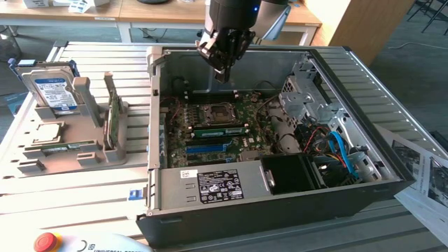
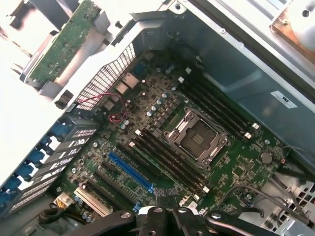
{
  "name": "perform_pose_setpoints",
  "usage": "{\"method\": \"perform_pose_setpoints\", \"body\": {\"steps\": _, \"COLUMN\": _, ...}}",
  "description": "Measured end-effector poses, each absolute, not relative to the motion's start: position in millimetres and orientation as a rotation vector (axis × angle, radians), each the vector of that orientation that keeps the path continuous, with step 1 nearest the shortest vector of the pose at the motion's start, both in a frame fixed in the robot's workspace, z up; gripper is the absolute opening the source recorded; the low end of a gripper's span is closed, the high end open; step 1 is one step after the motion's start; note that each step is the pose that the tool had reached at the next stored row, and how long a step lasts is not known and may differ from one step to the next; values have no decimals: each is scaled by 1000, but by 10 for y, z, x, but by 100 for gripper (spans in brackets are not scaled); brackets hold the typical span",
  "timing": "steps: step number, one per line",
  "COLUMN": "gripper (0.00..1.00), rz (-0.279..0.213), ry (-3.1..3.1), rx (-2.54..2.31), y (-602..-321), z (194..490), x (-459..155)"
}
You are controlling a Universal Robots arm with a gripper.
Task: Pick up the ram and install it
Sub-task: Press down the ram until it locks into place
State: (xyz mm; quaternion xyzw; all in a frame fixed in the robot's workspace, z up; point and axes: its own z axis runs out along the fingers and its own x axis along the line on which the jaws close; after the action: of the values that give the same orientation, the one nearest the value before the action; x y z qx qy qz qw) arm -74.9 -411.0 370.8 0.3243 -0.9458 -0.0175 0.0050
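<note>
The ram (image 1: 220, 132), a thin green stick, stands seated in a slot just beside the CPU socket (image 1: 215, 113) inside the computer case (image 1: 280, 205). Above the socket, the gripper (image 1: 222, 73) hangs closed and empty. The ram's sticker and chips are too small to make out.

Open computer case (image 1: 364, 173) (hard drive (image 1: 54, 92) beside)

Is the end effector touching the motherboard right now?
Apart. The exterior view shows the end effector hanging above the motherboard with the case's back wall visible between them; the wrist view looks down on the board from a height.
</note>
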Motion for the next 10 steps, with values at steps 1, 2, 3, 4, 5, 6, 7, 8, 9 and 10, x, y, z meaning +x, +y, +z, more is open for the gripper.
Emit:
{"method": "perform_pose_setpoints", "body": {"steps": 1, "gripper": 11, "rz": -55, "ry": -2969, "rx": 996, "y": -4110, "z": 3708, "x": -749}}
{"method": "perform_pose_setpoints", "body": {"steps": 2, "gripper": 11, "rz": -55, "ry": -2975, "rx": 977, "y": -4110, "z": 3708, "x": -749}}
{"method": "perform_pose_setpoints", "body": {"steps": 3, "gripper": 11, "rz": -55, "ry": -2981, "rx": 959, "y": -4110, "z": 3707, "x": -749}}
{"method": "perform_pose_setpoints", "body": {"steps": 4, "gripper": 11, "rz": -55, "ry": -2987, "rx": 942, "y": -4110, "z": 3706, "x": -749}}
{"method": "perform_pose_setpoints", "body": {"steps": 5, "gripper": 11, "rz": -55, "ry": -2993, "rx": 922, "y": -4110, "z": 3706, "x": -749}}
{"method": "perform_pose_setpoints", "body": {"steps": 6, "gripper": 11, "rz": -55, "ry": -2999, "rx": 904, "y": -4110, "z": 3705, "x": -749}}
{"method": "perform_pose_setpoints", "body": {"steps": 7, "gripper": 11, "rz": -55, "ry": -3005, "rx": 886, "y": -4110, "z": 3705, "x": -749}}
{"method": "perform_pose_setpoints", "body": {"steps": 8, "gripper": 11, "rz": -56, "ry": -3010, "rx": 868, "y": -4110, "z": 3704, "x": -749}}
{"method": "perform_pose_setpoints", "body": {"steps": 9, "gripper": 11, "rz": -56, "ry": -3016, "rx": 849, "y": -4110, "z": 3704, "x": -749}}
{"method": "perform_pose_setpoints", "body": {"steps": 10, "gripper": 11, "rz": -56, "ry": -3021, "rx": 831, "y": -4110, "z": 3704, "x": -749}}
